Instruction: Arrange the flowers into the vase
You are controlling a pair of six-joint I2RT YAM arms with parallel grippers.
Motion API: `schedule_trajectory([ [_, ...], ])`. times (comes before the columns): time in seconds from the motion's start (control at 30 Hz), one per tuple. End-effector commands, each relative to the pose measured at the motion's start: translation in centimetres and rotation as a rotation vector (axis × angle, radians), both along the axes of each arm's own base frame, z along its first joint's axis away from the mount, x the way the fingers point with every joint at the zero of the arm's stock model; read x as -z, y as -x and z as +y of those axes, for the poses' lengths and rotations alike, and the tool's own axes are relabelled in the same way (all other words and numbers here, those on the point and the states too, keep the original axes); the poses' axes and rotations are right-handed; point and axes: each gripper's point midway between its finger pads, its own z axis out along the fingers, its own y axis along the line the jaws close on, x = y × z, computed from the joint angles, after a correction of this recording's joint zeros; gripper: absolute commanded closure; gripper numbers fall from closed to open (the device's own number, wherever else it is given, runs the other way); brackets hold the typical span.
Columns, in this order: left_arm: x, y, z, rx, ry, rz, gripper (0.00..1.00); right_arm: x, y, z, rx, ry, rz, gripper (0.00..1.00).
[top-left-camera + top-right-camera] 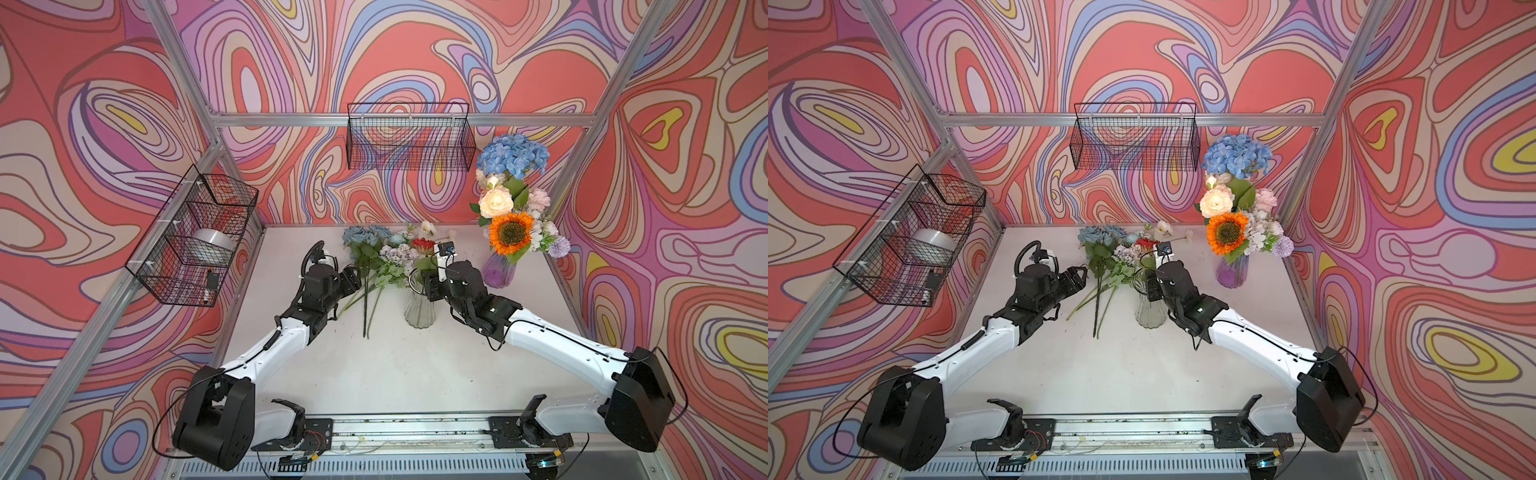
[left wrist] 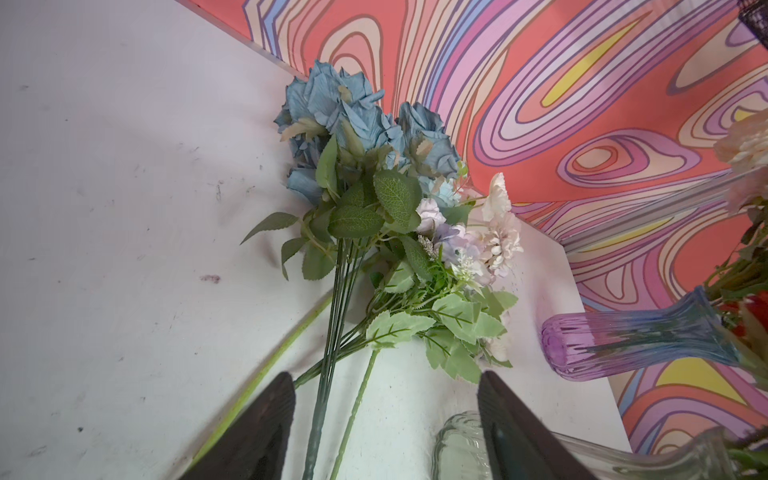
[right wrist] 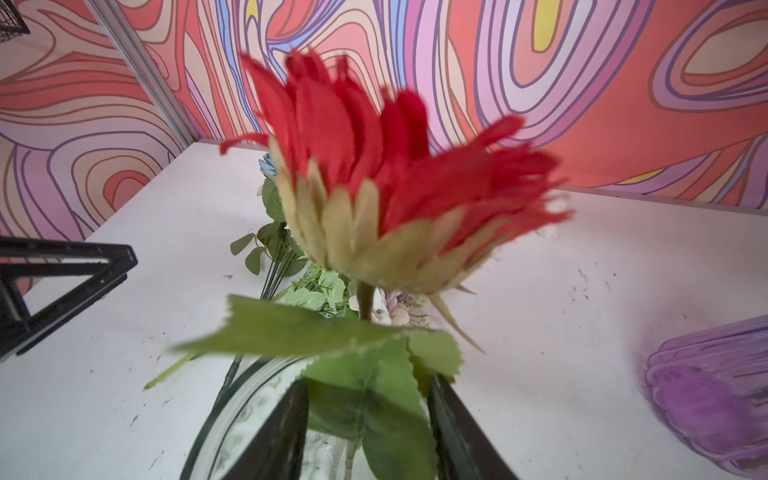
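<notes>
- Nearest the right wrist lens, the red flower (image 3: 374, 166) stands in the clear vase (image 3: 216, 411). Its leaf fills the gap between the fingers of the right end effector (image 3: 368, 380). Those fingers stand apart at the vase's mouth and, by my reading, clamp nothing.
- Fingers of the left end effector (image 2: 385, 376) are likewise apart and empty, well above the worktop (image 2: 104, 208).
- Loose flowers (image 1: 374, 257) lie in a bunch on the worktop, just left of the clear vase in both top views. Their blooms point toward the back wall and their stems (image 2: 332, 332) run toward the front.
- Those stems lie straight ahead of the left end effector and pass between its fingers in the left wrist view. Its closing line therefore crosses their long axis, which looks well set for a pinch.
- Of the two arms, the left is nearer the bunch; the right is at the vase.
- Well apart at the back right, the purple vase (image 1: 498, 272) is already full.
</notes>
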Motion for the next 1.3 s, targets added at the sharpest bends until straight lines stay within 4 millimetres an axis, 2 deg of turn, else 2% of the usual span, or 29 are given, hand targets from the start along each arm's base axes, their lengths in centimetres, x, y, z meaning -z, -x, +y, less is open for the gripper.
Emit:
schedule_trajectory([
  [0.0, 1.1, 0.0, -1.7, 0.136, -0.055, 0.077, 0.32, -0.3, 0.0, -0.6, 0.01, 0.006, -0.02, 0.5],
  [0.1, 2.0, -0.5, -2.1, 0.165, -0.082, 0.138, 0.32, -0.4, 0.5, -0.6, -0.01, -0.001, -0.016, 0.5],
  [0.3, 3.8, -0.7, -2.7, 0.204, -0.112, 0.241, 0.23, -1.8, 2.4, -1.5, -0.04, -0.033, -0.002, 0.43],
  [0.43, 5.0, -1.1, -2.8, 0.215, -0.137, 0.286, 0.23, -2.7, 3.8, -2.4, -0.048, -0.052, 0.012, 0.38],
  [0.6, 7.0, -1.9, -2.7, 0.222, -0.19, 0.359, 0.34, -3.6, 4.7, -4.0, -0.018, -0.062, 0.005, 0.36],
  [0.73, 8.8, -2.6, -3.2, 0.249, -0.237, 0.423, 0.46, -4.0, 5.0, -4.7, 0.007, -0.083, -0.011, 0.35],
  [0.93, 11.1, -3.8, -3.8, 0.277, -0.363, 0.484, 0.51, -4.3, 5.1, -4.6, 0.003, -0.124, -0.022, 0.35],
  [1.07, 12.7, -4.5, -3.1, 0.249, -0.439, 0.529, 0.59, -4.3, 5.3, -4.5, -0.001, -0.138, -0.023, 0.35],
  [1.17, 13.3, -4.9, -3.0, 0.245, -0.452, 0.543, 0.67, -4.4, 5.4, -4.7, 0.002, -0.142, -0.027, 0.35],
  [1.27, 13.6, -5.3, -2.7, 0.228, -0.471, 0.547, 0.69, -4.3, 5.5, -4.8, 0.003, -0.141, -0.026, 0.35],
])
